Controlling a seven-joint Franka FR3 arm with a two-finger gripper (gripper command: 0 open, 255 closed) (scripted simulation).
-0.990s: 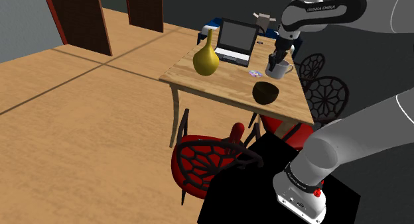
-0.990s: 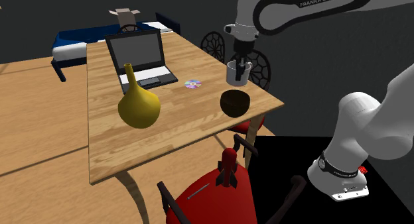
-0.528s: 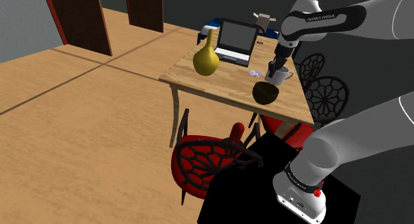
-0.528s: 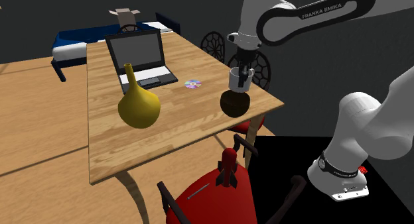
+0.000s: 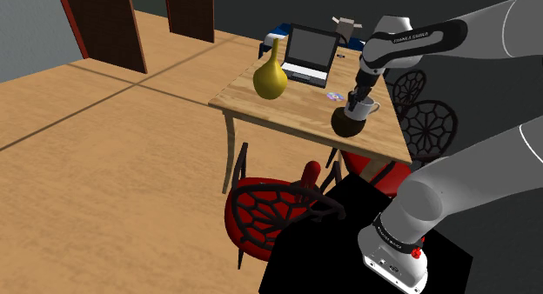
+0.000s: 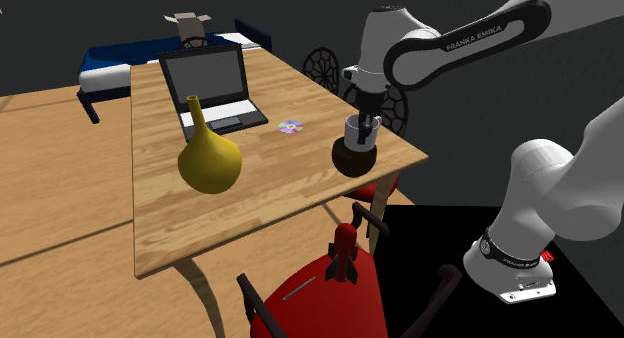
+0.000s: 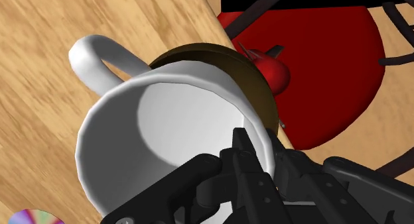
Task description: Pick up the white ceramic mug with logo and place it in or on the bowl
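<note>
Since a second ago, the arm has lifted the mug (image 5: 359,104) off the table (image 5: 278,105) and carried it across to the bowl (image 5: 348,124).

Shoulder view: the black gripper (image 5: 354,96) comes down from 12 o'clock. Its fingers are closed narrow on the white mug's rim. The mug hangs over the dark bowl with its handle toward 3 o'clock. A yellow vase (image 5: 270,78) stands at the bowl's 10 o'clock and an open laptop (image 5: 310,54) at 11.

Second exterior view: the mug (image 6: 357,134) is at the bowl's (image 6: 354,159) 12 o'clock, base level with the rim. Whether they touch cannot be told. The gripper (image 6: 366,120) grips it from above. Letters on the arm (image 6: 476,38) read "FRANKA EMIKA". A shiny disc (image 6: 290,126) lies at the bowl's 10 o'clock.

Wrist view: the gripper (image 7: 260,151) pinches the mug's (image 7: 159,133) wall, with one finger (image 7: 241,147) inside the cup and the other outside. The bowl's (image 7: 257,91) brown rim lies just beyond the mug, and a red chair (image 7: 318,70) is farther off.
</note>
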